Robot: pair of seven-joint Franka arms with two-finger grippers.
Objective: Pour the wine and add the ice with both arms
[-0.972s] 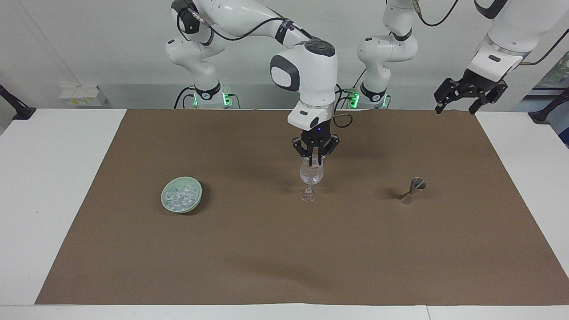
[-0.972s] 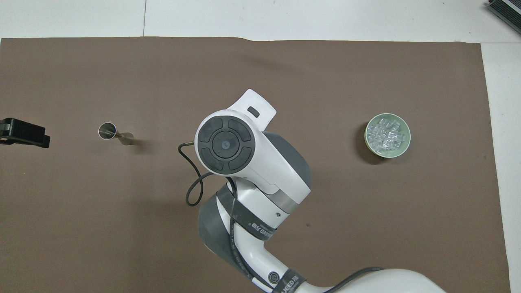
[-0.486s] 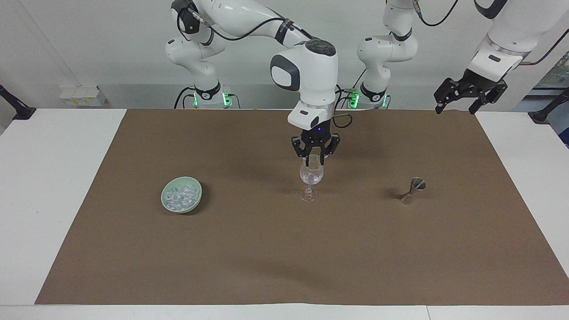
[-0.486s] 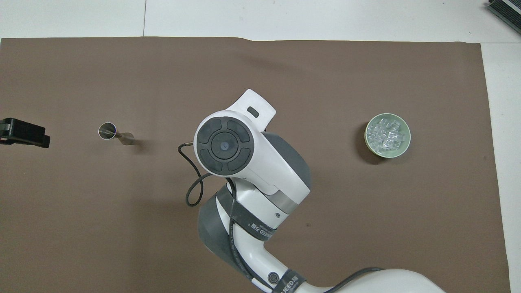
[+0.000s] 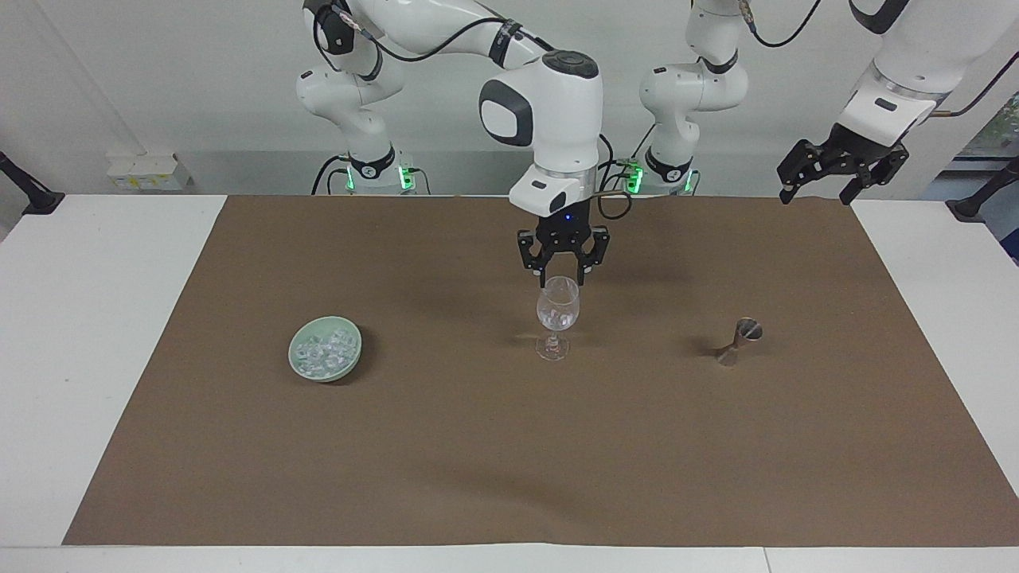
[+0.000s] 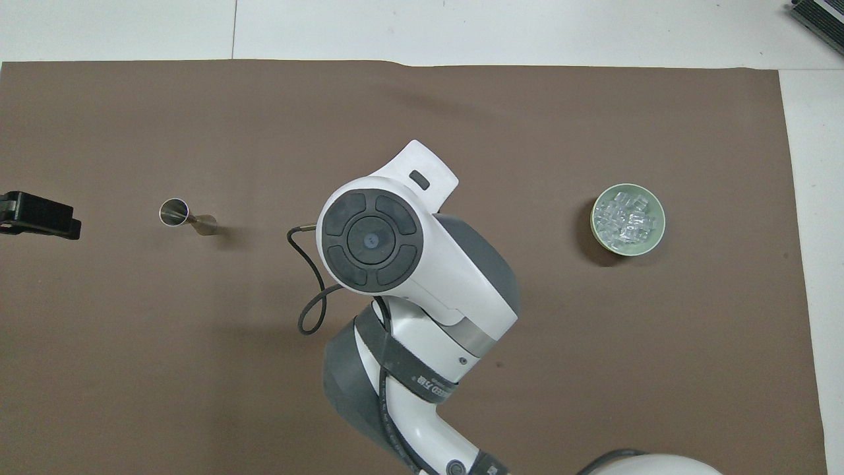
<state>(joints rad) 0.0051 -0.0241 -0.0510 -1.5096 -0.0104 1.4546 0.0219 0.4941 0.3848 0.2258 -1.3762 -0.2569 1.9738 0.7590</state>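
- Right gripper (image 5: 562,278) hangs directly over the wine glass (image 5: 557,317), fingertips just above the rim and clear of it. Jaws stand apart, nothing between them.
- Wine glass stands upright on the brown mat (image 5: 509,446), right below that gripper. A few pieces of ice (image 5: 558,320) lie in its bowl.
- In the overhead view the right arm (image 6: 395,264) covers the glass and its own gripper entirely; only the arm's wrist and round black cap show.
- Main heap of ice (image 5: 325,352) sits in a pale green bowl (image 5: 306,372), well apart from the right gripper, toward the right arm's end of the table. Bowl is on the mat, upright, about level with the glass across the table. Overhead view shows the same bowl (image 6: 653,241) heaped with clear chunks (image 6: 626,219).
- Metal jigger (image 5: 739,340) stands on the mat, well apart from the right gripper toward the left arm's end, at about the same depth as the glass. Overhead view shows its open top (image 6: 173,212).
- Left gripper (image 5: 820,195) hangs in the air over the mat's corner at the left arm's end, well apart from the jigger. Jaws wide, empty. Left arm waits there. Overhead view catches only a black part of it (image 6: 39,216) at the picture's edge.
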